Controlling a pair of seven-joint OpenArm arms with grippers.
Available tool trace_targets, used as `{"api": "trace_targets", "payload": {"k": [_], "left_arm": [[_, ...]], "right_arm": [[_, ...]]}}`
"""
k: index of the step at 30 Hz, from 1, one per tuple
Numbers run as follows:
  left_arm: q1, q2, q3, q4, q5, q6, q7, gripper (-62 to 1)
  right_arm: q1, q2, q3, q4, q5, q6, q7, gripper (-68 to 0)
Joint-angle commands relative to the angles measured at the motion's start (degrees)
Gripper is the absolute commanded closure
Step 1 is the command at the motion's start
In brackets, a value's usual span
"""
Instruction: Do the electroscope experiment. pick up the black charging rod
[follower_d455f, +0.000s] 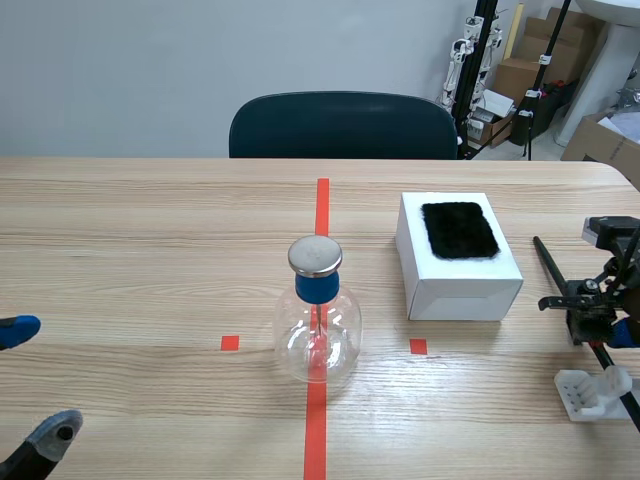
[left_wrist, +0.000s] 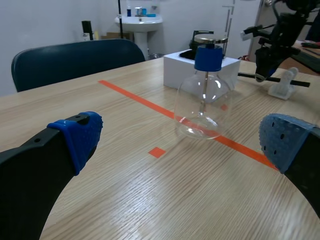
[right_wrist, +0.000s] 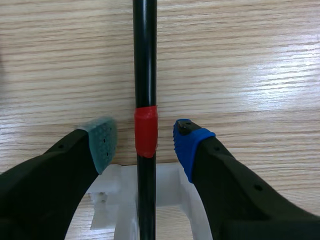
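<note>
Wrist view alone shows red band (right_wrist: 146, 132) on rod (right_wrist: 144, 60) between right claw (right_wrist: 145, 142).

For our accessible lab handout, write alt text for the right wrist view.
A black charging rod with a red band lies between the open fingers of the right gripper, with a gap on each side. The rod rests in a white stand on the wooden table.

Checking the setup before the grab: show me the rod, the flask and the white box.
Rod (right_wrist: 145, 60): right wrist view, on the black shaft.
Flask (follower_d455f: 335, 340): scene view, on the glass bulb.
White box (follower_d455f: 465, 298): scene view, on the front wall.
</note>
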Motion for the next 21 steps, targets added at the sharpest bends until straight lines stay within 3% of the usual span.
{"api": "trace_targets", "payload": {"k": [1,12,21], "left_arm": [[-0.2,0.1,-0.2,0.5,0.0,0.0,-1.9,-62.3],[-1.2,0.3,-0.2,-0.5,4.5,0.2,-3.8,-62.3],[-3.7,1.8,-0.1,-4.9,5.4,0.6,-3.8,-62.3]], "right_arm": [[0.8,0.8,0.3,0.2,0.2,-0.1,0.2,-18.7],[0.8,0.8,0.3,0.2,0.2,-0.1,0.2,0.4],[0.7,0.8,0.3,0.2,0.3,0.0,-0.3,0.2]]}}
